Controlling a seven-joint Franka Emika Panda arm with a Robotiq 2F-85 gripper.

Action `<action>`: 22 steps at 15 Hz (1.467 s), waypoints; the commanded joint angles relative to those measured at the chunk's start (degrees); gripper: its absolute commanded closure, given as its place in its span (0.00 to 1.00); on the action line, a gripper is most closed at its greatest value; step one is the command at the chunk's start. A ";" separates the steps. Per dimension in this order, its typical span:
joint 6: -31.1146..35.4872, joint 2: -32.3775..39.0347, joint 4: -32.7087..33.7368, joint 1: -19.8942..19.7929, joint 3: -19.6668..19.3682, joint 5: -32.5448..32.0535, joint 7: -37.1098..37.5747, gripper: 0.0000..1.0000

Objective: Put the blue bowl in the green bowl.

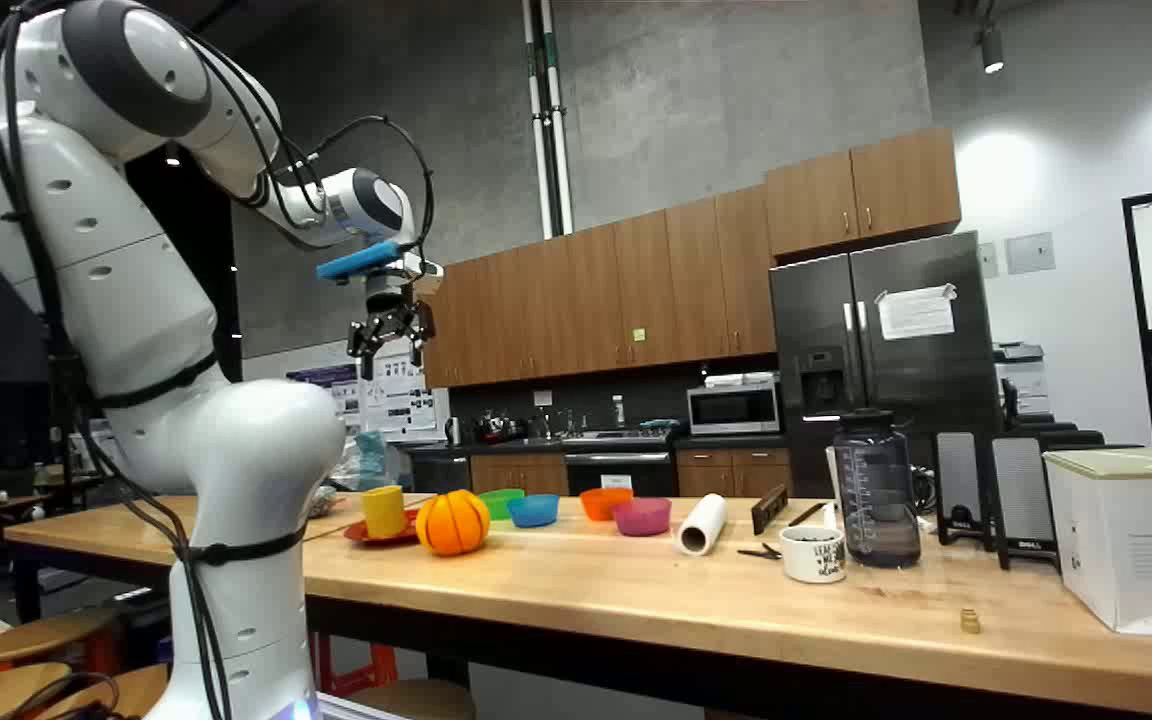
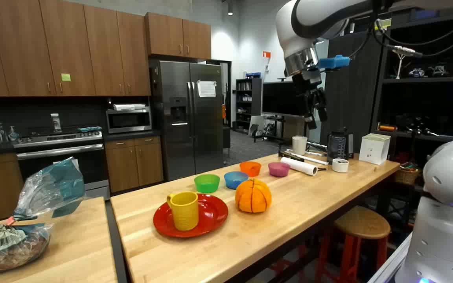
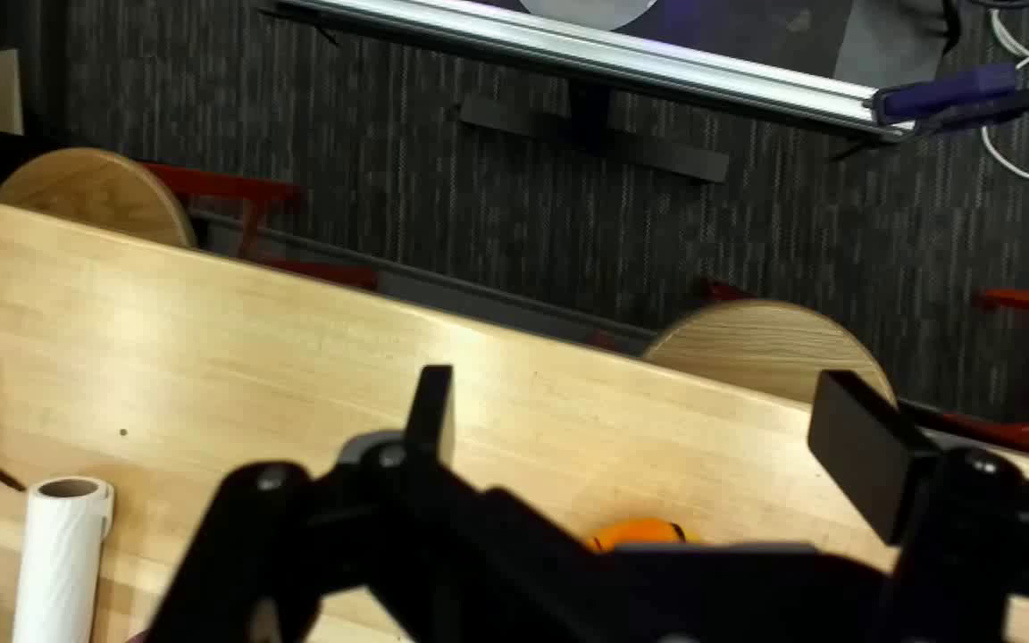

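The blue bowl (image 1: pixel 534 512) stands upright on the wooden table, and it also shows in an exterior view (image 2: pixel 236 180). The green bowl (image 2: pixel 207 184) stands close beside it, and it shows in an exterior view (image 1: pixel 499 502) partly behind the blue bowl. Both look empty. My gripper (image 1: pixel 391 360) is high above the table, well apart from both bowls; it also shows in an exterior view (image 2: pixel 316 118). In the wrist view the gripper (image 3: pixel 644 438) has its fingers wide apart with nothing between them. Neither bowl shows in the wrist view.
The orange pumpkin-like object (image 2: pixel 253 195) stands near the blue bowl. A red plate (image 2: pixel 215 214) bears a yellow mug (image 2: pixel 185 212). An orange-red bowl (image 2: pixel 250 169), a magenta bowl (image 2: pixel 278 169) and a white roll (image 2: pixel 299 166) stand farther along. A dark bottle (image 1: pixel 874 490) and white box (image 1: pixel 1136 545) are beyond.
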 commanded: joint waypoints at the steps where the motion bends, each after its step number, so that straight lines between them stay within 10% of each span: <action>1: -0.12 0.20 0.15 1.28 -0.95 -0.37 0.55 0.00; 22: 31.06 13.39 -5.84 4.66 2.77 0.17 2.85 0.00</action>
